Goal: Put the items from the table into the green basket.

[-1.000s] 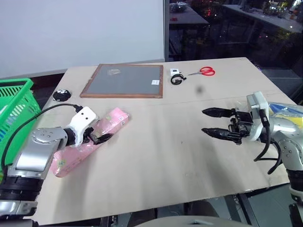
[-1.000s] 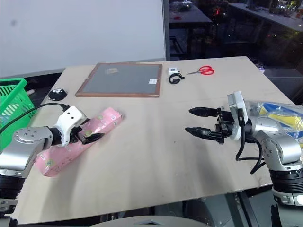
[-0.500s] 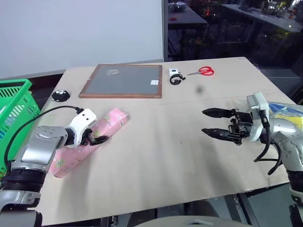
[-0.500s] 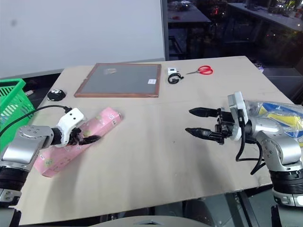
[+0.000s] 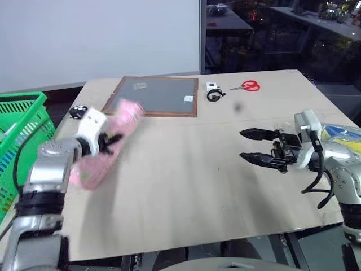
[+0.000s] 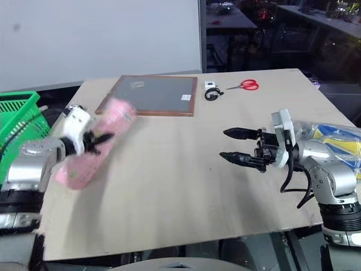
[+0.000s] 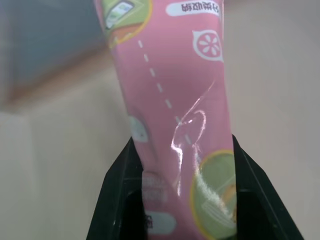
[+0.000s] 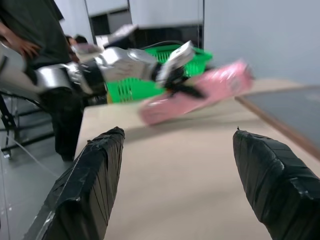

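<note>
The long pink patterned box (image 5: 104,144) is clamped between the two black fingers of the left gripper (image 5: 108,142) and is held clear of the table (image 5: 186,186), above its left part; its far end is seen in front of the near left corner of the wood-framed grey board (image 5: 158,96), and its near end is angled down toward the table's left edge; in the left wrist view the box (image 7: 175,115) is seen squeezed between the fingers (image 7: 117,195) at its lower part. The green basket (image 5: 20,141) is placed beside the table's left edge, just left of the lifted box. The right gripper (image 5: 252,145) is held over the right part of the table, pointed toward the left, with its fingers spread apart and nothing between them. The clear crinkly plastic bag with blue-and-yellow contents (image 6: 338,138) is seen at the table's right edge, behind the right arm. The red-handled scissors (image 5: 245,86) are laid at the far side of the table, right of the board, with a small white and black object (image 5: 212,92) between them. A small black object (image 5: 76,110) is seen near the table's far left edge. In the right wrist view a person (image 8: 35,45) in dark clothing is seen standing beyond the table.
</note>
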Available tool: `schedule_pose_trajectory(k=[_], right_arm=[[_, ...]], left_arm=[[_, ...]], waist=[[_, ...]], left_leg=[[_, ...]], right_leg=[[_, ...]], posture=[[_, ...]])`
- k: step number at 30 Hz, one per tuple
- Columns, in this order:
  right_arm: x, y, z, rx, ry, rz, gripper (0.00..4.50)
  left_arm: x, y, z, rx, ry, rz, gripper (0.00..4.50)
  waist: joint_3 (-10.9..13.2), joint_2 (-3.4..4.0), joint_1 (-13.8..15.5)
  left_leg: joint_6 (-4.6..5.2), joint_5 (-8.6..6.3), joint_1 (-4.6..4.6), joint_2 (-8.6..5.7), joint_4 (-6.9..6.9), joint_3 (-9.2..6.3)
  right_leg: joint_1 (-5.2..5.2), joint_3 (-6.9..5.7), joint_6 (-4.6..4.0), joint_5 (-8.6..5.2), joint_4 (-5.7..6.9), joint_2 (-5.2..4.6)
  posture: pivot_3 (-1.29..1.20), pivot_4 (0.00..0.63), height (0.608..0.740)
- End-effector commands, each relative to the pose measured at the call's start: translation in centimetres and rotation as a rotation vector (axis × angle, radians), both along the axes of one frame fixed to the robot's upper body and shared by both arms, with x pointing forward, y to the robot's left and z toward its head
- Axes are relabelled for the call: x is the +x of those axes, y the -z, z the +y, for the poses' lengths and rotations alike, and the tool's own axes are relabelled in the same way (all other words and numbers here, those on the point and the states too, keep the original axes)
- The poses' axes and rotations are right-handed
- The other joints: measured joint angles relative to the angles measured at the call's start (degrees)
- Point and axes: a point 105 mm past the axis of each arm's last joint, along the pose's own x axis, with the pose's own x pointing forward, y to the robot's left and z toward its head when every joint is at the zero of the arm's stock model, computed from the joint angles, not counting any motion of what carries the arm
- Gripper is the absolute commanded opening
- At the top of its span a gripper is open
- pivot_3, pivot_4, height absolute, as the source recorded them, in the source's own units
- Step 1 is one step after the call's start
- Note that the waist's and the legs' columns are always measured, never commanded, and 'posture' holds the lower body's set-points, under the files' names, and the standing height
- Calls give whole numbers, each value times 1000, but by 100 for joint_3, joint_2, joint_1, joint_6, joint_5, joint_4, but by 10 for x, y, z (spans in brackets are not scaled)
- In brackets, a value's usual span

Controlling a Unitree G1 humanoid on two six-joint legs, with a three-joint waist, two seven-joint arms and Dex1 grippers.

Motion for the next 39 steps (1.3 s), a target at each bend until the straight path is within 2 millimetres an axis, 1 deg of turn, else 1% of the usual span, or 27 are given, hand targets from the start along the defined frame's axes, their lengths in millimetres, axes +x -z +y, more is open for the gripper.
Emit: schedule_pose_trajectory(k=[1,3,4,6,7,9,12,14,16,18,20,21,23,24,26,27,29,30,31,32,33,34,36,37,38,39], right_arm=[[-4,-20,2,54,-46,-57,3676],[-5,-25,4,69,-64,-70,3676],[-5,-26,5,75,-69,-75,3676],[-6,-30,7,100,-81,-77,3676],[-6,-31,7,106,-86,-82,3676],[-6,-34,9,118,-97,-92,3676],[-4,-39,12,141,-106,-107,3676],[-4,-41,14,150,-122,-117,3676],[-5,-41,16,153,-130,-119,3676],[-5,-41,16,153,-130,-117,3676],[-5,-41,16,151,-128,-117,3676],[-5,-40,16,150,-128,-117,3676],[-5,-39,16,146,-127,-116,3676],[-5,-39,15,143,-124,-116,3676],[-5,-38,13,141,-119,-115,3676],[-5,-39,13,141,-117,-115,3676],[-4,-38,12,140,-114,-114,3676],[-4,-37,12,139,-113,-115,3676],[-3,-36,11,140,-110,-115,3676],[-2,-34,10,136,-100,-119,3676],[-2,-32,8,132,-90,-121,3676],[-1,-30,7,129,-83,-121,3676],[-1,-26,5,124,-66,-117,3676],[-1,-25,5,122,-59,-116,3676],[0,-19,3,104,-39,-111,3676],[0,-12,1,81,-19,-105,3676]], left_arm=[[-18,-79,57,174,-299,-313,1341],[-37,-114,83,473,-440,-381,1341],[-44,-127,91,567,-483,-405,1341],[-63,-157,108,651,-591,-465,1341],[-72,-168,115,684,-637,-479,1341],[-83,-177,127,739,-695,-461,1341],[-89,-166,144,798,-730,-348,1341],[-92,-148,156,803,-734,-236,1341],[-94,-124,167,767,-729,-122,1341],[-96,-105,173,739,-727,-47,1341],[-98,-91,177,719,-724,-2,1341],[-98,-87,178,711,-721,9,1611],[-94,-78,176,685,-686,27,1969],[-93,-80,174,682,-681,13,2280],[-91,-90,172,703,-687,-17,3225],[-91,-95,172,716,-689,-28,3571],[-87,-106,166,696,-673,-111,4420],[-84,-112,161,667,-654,-171,4471],[-78,-113,156,524,-630,-255,4471],[-66,-111,142,359,-530,-348,4471],[-55,-102,131,214,-440,-385,4471],[-49,-93,122,133,-375,-385,4471],[-38,-73,103,85,-241,-350,4471],[-36,-68,95,74,-190,-346,4471],[-29,-53,67,6,-31,-329,4471],[-27,-39,39,-67,123,-300,4471]], waist=[[0,-1,-49],[1,-3,-136],[1,-4,-151],[0,-7,-117],[0,-7,-83],[0,-7,-11],[1,-4,100],[2,-1,157],[1,-3,187],[-7,-18,188],[-17,-43,176],[-18,-48,176],[-22,-66,177],[-27,-72,178],[-28,-78,174],[-27,-80,169],[-25,-86,169],[-26,-87,171],[-26,-89,183],[-27,-86,196],[-29,-79,206],[-39,-50,217],[-42,-32,197],[-45,-27,158],[-45,-28,137],[-47,-28,119]], left_leg=[[0,0,0,0,-2,2],[0,-2,0,-2,-13,13],[1,-3,-3,-3,-25,14],[1,-3,-9,-7,-50,10],[1,-3,-17,-8,-54,7],[1,-3,-26,-9,-55,4],[1,-3,-24,-14,-55,6],[1,-1,-9,-14,-55,9],[-2,3,-3,-11,-55,6],[-6,7,-2,-6,-53,5],[-8,7,-2,-1,-50,4],[-9,7,-3,0,-50,4],[-9,7,-4,0,-50,3],[-10,7,-6,-1,-50,4],[-10,6,-9,-5,-50,6],[-10,6,-9,-5,-50,6],[-10,6,-9,-4,-50,3],[-10,6,-9,-4,-50,2],[-10,6,-9,-4,-50,1],[-10,6,-8,-4,-50,2],[-10,6,-6,-5,-49,3],[-10,6,-4,-7,-48,4],[-10,7,4,-11,-46,9],[-10,7,5,-10,-45,9],[-10,7,6,-7,-46,8],[-10,6,3,-5,-46,5]], right_leg=[[0,1,-8,5,-3,-3],[-9,13,-10,7,-4,-6],[-19,15,-11,7,-4,-8],[-31,11,-11,6,-9,-13],[-36,7,-12,6,-11,-14],[-40,-2,-12,6,-14,-17],[-38,-3,-10,5,-9,-20],[-31,-2,3,-5,-1,-18],[-29,-4,10,-10,4,-11],[-28,-5,10,-11,8,-7],[-29,-5,8,-12,12,-2],[-30,-6,6,-13,12,-2],[-30,-7,-6,-8,11,-3],[-30,-7,-15,-3,10,-5],[-30,-7,-18,0,7,-10],[-30,-7,-18,0,6,-10],[-30,-8,-19,0,7,-9],[-30,-10,-19,0,8,-9],[-30,-11,-19,0,8,-9],[-29,-11,-19,0,8,-10],[-28,-11,-19,0,9,-12],[-24,-11,-19,0,9,-15],[-16,-9,-19,0,9,-18],[-16,-8,-19,0,10,-16],[-16,-7,-21,-1,13,-13],[-18,-8,-23,-1,12,-9]], posture=[[9,0,740],[12,0,740],[12,0,740],[26,0,740],[26,0,740],[39,0,740],[45,0,740],[47,0,740],[47,0,740],[46,0,740],[46,0,740],[45,0,740],[43,0,740],[39,0,740],[40,0,740],[38,0,740],[37,0,740],[35,0,740],[35,0,740],[35,0,740],[30,0,740],[28,0,740],[24,0,740],[18,0,740],[18,0,740],[15,0,740]])
